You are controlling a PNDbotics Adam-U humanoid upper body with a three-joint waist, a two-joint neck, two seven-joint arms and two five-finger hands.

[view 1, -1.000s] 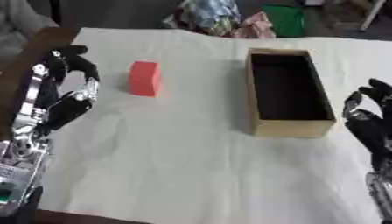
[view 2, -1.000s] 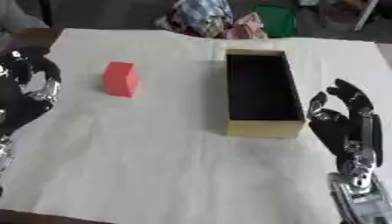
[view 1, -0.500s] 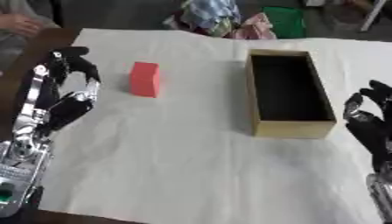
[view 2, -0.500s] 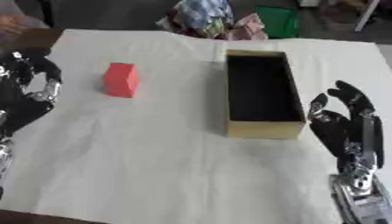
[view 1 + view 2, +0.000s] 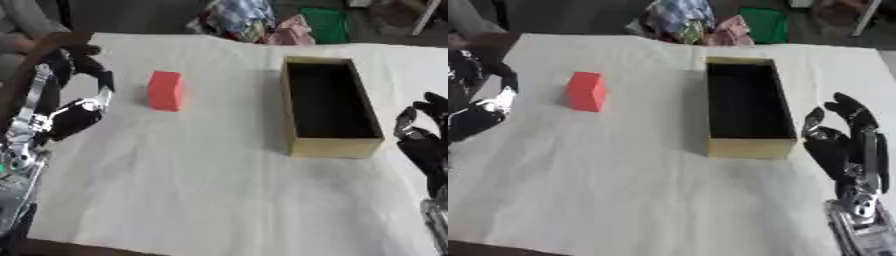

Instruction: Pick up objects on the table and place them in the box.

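Left hand (image 5: 74,107) relaxed, right hand (image 5: 846,142) relaxed — box (image 5: 335,146) empty, red block (image 5: 164,90) outside.

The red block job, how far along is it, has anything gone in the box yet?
Nothing looks done: the box appears empty. The red block stands on the white cloth, apart from the box, to its left. Neither hand holds anything: the left hand is open beside the block, not touching it, and the right hand is open right of the box. Picking and placing both remain.

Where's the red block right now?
The red block stands on the white cloth, left of centre in the left eye view, between the left hand and the box, touching neither.
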